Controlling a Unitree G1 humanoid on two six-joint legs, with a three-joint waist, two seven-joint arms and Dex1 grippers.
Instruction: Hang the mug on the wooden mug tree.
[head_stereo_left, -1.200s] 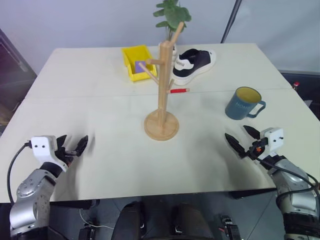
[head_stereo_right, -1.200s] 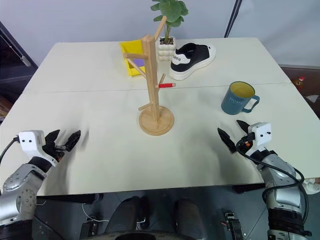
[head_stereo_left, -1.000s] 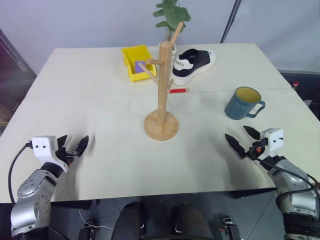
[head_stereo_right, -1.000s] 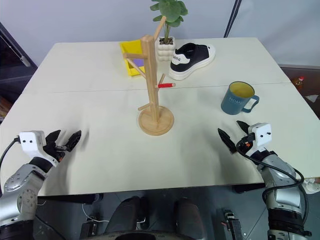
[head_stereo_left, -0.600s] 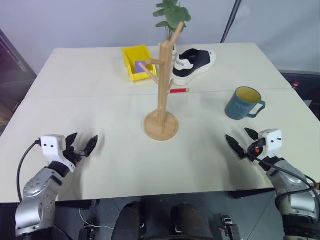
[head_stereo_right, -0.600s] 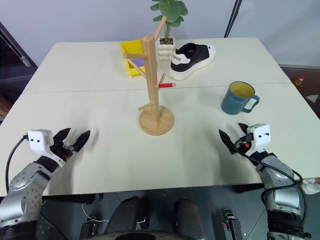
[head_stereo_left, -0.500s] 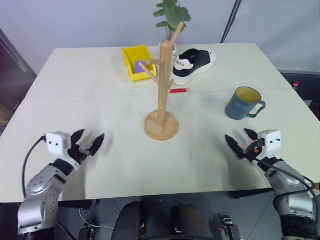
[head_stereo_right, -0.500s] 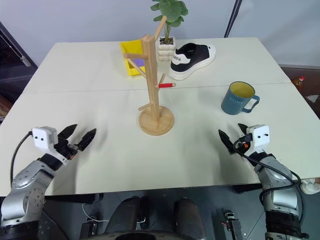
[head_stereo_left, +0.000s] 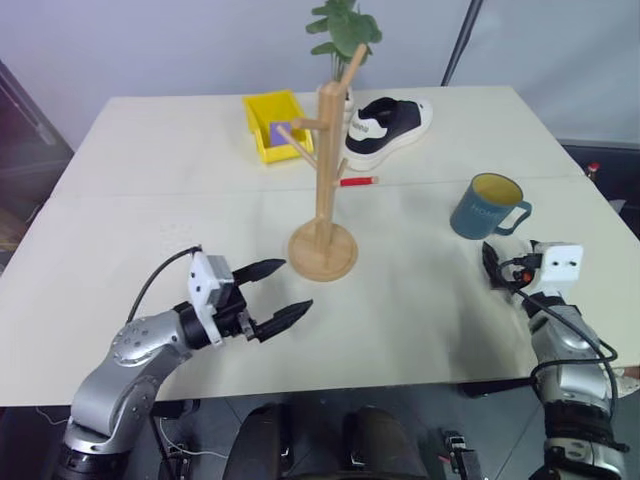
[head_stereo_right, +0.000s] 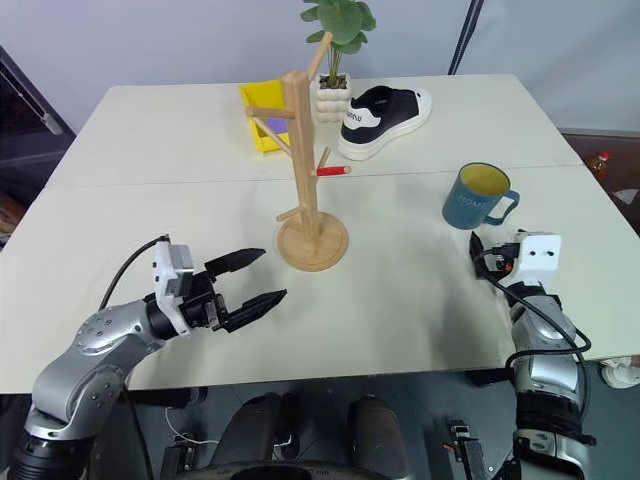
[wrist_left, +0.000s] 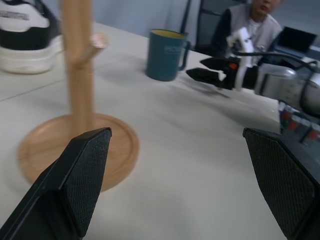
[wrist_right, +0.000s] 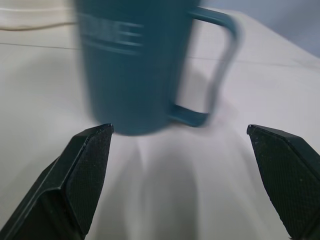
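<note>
The right tool (wrist_right: 180, 175), fingers spread wide and empty, sits just short of the mug (head_stereo_left: 487, 207) near the tabletop's (head_stereo_left: 150, 180) right edge. The left tool (head_stereo_left: 278, 292), also open, hovers near the wooden mug tree (head_stereo_left: 323, 190) mid-table; bare surface lies between.

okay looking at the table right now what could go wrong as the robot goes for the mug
The open right gripper faces the dark teal-blue ceramic mug close up; pushing on could shove or tip it rather than straddle it. The open left gripper hovers beside the light-wood mug tree and its round base; a further swing might knock it.
</note>
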